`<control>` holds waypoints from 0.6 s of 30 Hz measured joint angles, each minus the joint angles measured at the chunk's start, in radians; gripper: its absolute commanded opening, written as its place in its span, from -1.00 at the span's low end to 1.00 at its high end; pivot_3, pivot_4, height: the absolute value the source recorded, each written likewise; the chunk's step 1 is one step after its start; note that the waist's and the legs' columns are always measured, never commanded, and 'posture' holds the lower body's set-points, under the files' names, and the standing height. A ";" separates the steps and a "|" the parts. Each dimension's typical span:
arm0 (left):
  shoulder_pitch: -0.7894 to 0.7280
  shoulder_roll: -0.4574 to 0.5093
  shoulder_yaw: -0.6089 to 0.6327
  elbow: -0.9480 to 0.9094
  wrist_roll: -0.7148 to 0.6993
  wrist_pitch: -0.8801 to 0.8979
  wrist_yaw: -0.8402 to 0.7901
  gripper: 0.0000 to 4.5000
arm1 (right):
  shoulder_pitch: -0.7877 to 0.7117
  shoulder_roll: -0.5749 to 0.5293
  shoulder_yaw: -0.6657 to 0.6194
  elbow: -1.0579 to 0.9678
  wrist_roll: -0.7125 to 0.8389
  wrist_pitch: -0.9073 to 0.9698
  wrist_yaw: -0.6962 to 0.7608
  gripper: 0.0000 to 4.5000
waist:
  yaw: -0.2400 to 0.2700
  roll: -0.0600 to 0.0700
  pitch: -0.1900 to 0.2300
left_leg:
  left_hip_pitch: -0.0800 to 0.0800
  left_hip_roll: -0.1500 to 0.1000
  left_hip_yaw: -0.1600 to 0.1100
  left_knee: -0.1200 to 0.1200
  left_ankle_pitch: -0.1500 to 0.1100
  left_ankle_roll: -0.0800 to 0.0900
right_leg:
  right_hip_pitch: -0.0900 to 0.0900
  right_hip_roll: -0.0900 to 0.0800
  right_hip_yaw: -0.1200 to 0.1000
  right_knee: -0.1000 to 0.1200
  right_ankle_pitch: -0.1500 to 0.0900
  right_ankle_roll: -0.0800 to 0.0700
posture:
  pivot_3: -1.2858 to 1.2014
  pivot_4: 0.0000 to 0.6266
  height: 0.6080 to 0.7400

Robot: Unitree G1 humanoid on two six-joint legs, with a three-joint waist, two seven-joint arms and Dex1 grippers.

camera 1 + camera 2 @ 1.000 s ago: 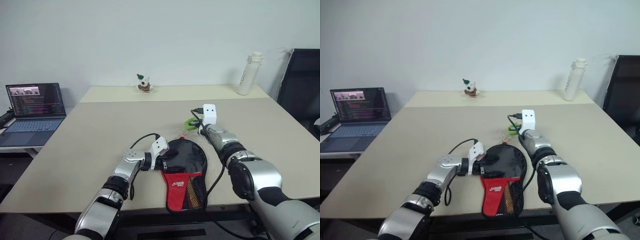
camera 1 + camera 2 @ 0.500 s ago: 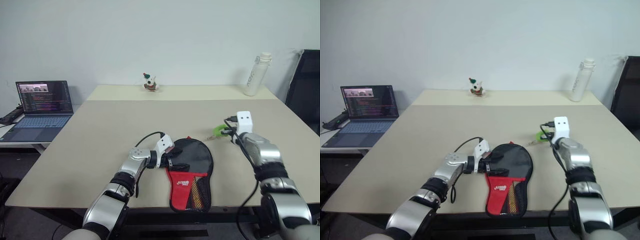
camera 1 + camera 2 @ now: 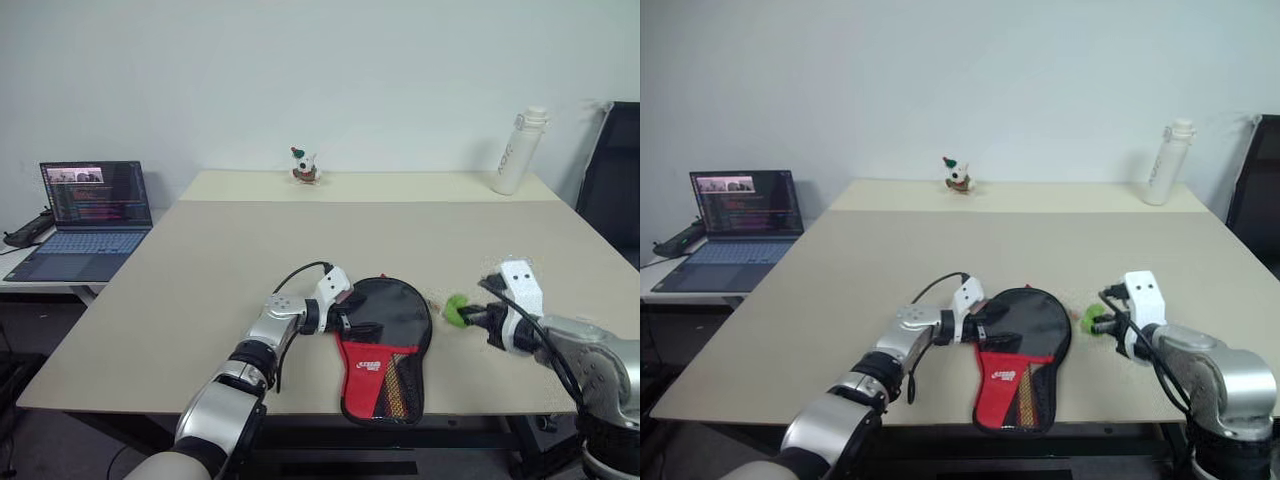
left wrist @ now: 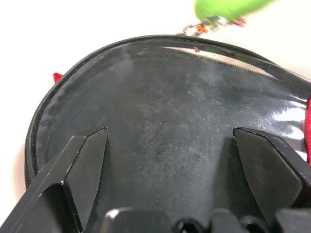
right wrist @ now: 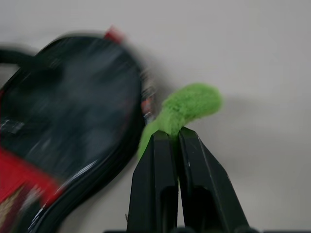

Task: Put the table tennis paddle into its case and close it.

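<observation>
Case (image 3: 385, 340) position: near edge of the table (image 3: 200, 260), round head toward the far side, red-and-black mesh pocket end toward the near side. No part of the table tennis paddle can be made out separately, so it is judged to be inside. The fabric pouch is soft and light; it will slide or buckle under a zipper pull unless pinned flat. The stiff paddle inside gives the head some body, so that is the place to press.

Left gripper (image 4: 170, 160): fingers spread wide over the left side of the case head, nothing clamped between them. In this position it can serve as the hold-down.

Right gripper (image 5: 176, 138): fingers (image 5: 158, 165) pinched together on the green tag (image 5: 187, 109), just right of the case head. The tag is fuzzy and limp; grip it close to its metal link for control of the slider. How far the zipper is closed cannot be told.

Beyond the case: small figurine (image 3: 304, 167) and white bottle (image 3: 520, 150) at the far edge, laptop (image 3: 85, 215) on a side surface at left.
</observation>
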 measured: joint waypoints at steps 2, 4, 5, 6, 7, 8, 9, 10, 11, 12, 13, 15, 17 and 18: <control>-0.001 -0.002 0.003 0.004 0.001 -0.002 0.002 1.00 | 0.031 -0.028 -0.024 -0.040 0.032 0.044 0.022 -0.98 | 0.002 0.000 0.000 | 0.000 0.000 0.000 0.000 0.000 0.000 | 0.000 0.000 0.000 -0.002 0.000 0.000 | 0.03 -0.52 1.00; -0.003 -0.003 0.005 0.009 0.002 -0.004 0.003 1.00 | 0.057 -0.043 -0.046 -0.066 0.053 0.059 0.026 -0.98 | 0.002 0.000 0.000 | 0.000 0.000 0.000 0.000 0.000 0.000 | 0.001 0.000 -0.001 -0.003 0.000 0.001 | 0.03 -0.52 1.00; -0.004 -0.003 0.005 0.011 0.003 -0.005 0.003 1.00 | 0.069 -0.046 -0.055 -0.077 0.068 0.060 0.026 -0.98 | 0.002 0.000 0.000 | 0.000 0.000 0.000 -0.001 0.000 0.000 | 0.001 0.000 -0.001 -0.004 0.000 0.001 | 0.03 -0.52 1.00; -0.005 -0.004 0.005 0.013 0.004 -0.007 0.004 1.00 | 0.087 -0.050 -0.058 -0.090 0.080 0.060 0.027 -0.98 | 0.002 0.000 0.000 | 0.000 0.000 0.000 -0.001 0.000 0.000 | 0.001 0.000 -0.001 -0.004 0.000 0.001 | 0.03 -0.52 1.00; -0.005 -0.005 0.005 0.014 0.005 -0.011 0.005 1.00 | 0.110 -0.054 -0.060 -0.105 0.099 0.060 0.028 -0.98 | 0.003 0.000 0.000 | -0.001 0.000 -0.001 -0.001 0.000 0.000 | 0.002 0.000 -0.002 -0.005 0.000 0.001 | 0.03 -0.52 1.00; -0.005 -0.006 0.005 0.015 0.005 -0.015 0.007 1.00 | 0.136 -0.057 -0.061 -0.121 0.118 0.060 0.028 -0.98 | 0.003 0.000 0.000 | -0.001 0.000 -0.002 -0.001 0.000 0.000 | 0.002 0.000 -0.003 -0.006 0.000 0.001 | 0.03 -0.52 1.00; -0.006 -0.006 0.005 0.017 0.007 -0.016 0.009 1.00 | 0.154 -0.058 -0.062 -0.127 0.131 0.060 0.029 -0.98 | 0.002 0.000 0.000 | -0.001 0.000 -0.001 -0.001 0.000 0.000 | 0.002 0.000 -0.003 -0.006 0.001 0.001 | 0.03 -0.52 1.00; -0.006 -0.008 0.005 0.017 0.010 -0.019 0.013 1.00 | 0.178 -0.064 -0.063 -0.139 0.151 0.061 0.029 -0.98 | 0.003 0.000 0.000 | -0.001 0.000 -0.001 -0.001 0.000 0.000 | 0.002 0.000 -0.003 -0.006 0.001 0.001 | 0.03 -0.52 1.00; -0.007 -0.009 0.006 0.019 0.011 -0.019 0.016 1.00 | 0.193 -0.069 -0.064 -0.147 0.163 0.060 0.028 -0.98 | 0.002 0.000 0.000 | -0.001 0.000 -0.001 -0.001 0.000 0.000 | 0.002 0.000 -0.003 -0.007 0.001 0.002 | 0.03 -0.52 1.00; -0.007 -0.010 0.006 0.019 0.013 -0.020 0.021 1.00 | 0.212 -0.077 -0.073 -0.158 0.185 0.060 0.029 -0.98 | 0.003 0.000 0.000 | -0.002 0.000 -0.001 -0.001 0.000 0.000 | 0.002 0.000 -0.003 -0.007 0.001 0.002 | 0.03 -0.52 1.00; -0.008 -0.011 0.006 0.020 0.015 -0.020 0.022 1.00 | 0.224 -0.084 -0.080 -0.165 0.203 0.061 0.030 -0.98 | 0.003 0.000 0.000 | -0.002 0.000 -0.001 -0.001 0.000 0.000 | 0.003 0.000 -0.003 -0.008 0.001 0.003 | 0.03 -0.52 1.00; -0.010 -0.011 0.006 0.024 0.019 -0.021 0.023 1.00 | 0.239 -0.097 -0.090 -0.171 0.231 0.060 0.029 -0.98 | 0.003 0.000 0.000 | -0.001 0.000 -0.001 0.000 0.000 0.000 | 0.003 0.000 -0.003 -0.008 0.002 0.003 | 0.03 -0.52 1.00; -0.014 -0.012 0.007 0.029 0.021 -0.022 0.024 1.00 | 0.239 -0.101 -0.091 -0.171 0.251 0.060 0.021 -0.98 | 0.003 0.000 0.000 | -0.001 0.000 -0.002 0.000 0.000 0.000 | 0.004 0.000 -0.003 -0.008 0.002 0.003 | 0.03 -0.52 1.00; -0.014 -0.012 0.007 0.030 0.023 -0.023 0.024 1.00 | 0.236 -0.101 -0.091 -0.169 0.262 0.061 0.015 -0.98 | 0.003 0.000 0.000 | -0.001 0.000 -0.002 0.000 0.000 0.000 | 0.004 0.000 -0.004 -0.008 0.002 0.003 | 0.03 -0.52 1.00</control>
